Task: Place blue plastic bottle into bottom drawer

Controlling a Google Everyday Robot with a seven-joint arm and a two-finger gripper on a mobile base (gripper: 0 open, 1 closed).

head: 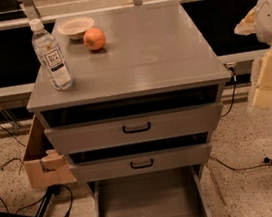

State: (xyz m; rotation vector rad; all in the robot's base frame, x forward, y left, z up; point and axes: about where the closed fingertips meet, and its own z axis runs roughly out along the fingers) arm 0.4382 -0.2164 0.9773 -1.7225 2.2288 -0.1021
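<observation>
The blue plastic bottle point(51, 56) stands upright near the front left corner of the grey cabinet's top point(143, 54); it is clear, with a white cap and a white label. The bottom drawer point(149, 204) is pulled out at floor level, and its flat grey floor is bare. My gripper point(269, 81) hangs at the right edge of the view, beside the cabinet's right side and level with its top edge. It is far from the bottle and holds nothing that I can see.
An orange fruit point(94, 38) and a small white bowl point(76, 26) sit at the back left of the cabinet top. The two upper drawers point(136, 128) with black handles are shut. A cardboard box point(42, 161) and cables lie on the floor to the left.
</observation>
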